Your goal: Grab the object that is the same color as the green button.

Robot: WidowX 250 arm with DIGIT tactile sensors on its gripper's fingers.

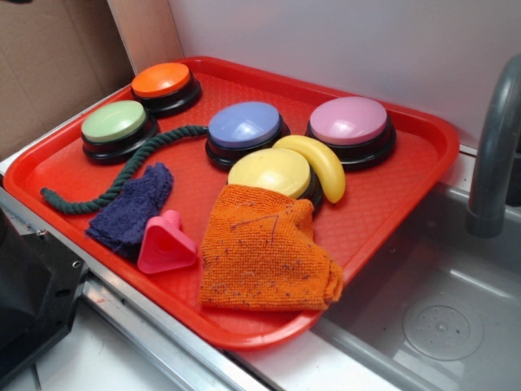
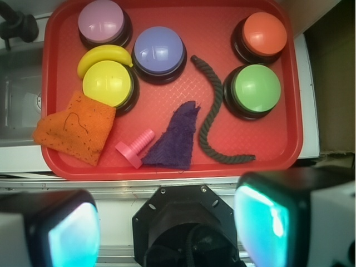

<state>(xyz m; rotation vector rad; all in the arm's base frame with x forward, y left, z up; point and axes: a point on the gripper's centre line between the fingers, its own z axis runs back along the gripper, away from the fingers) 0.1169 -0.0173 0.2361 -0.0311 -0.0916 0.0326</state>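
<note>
The claw [image 2: 161, 222] is wide open and holds nothing. The rope [image 2: 210, 117] lies on the tray [image 2: 289, 111], far off by the green button [image 2: 256, 87].

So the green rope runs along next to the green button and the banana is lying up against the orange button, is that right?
Not quite. The banana lies against the yellow button, between it and the pink one, not the orange button. The wrist view shows this plainly. The green rope does run alongside the green button.
</note>
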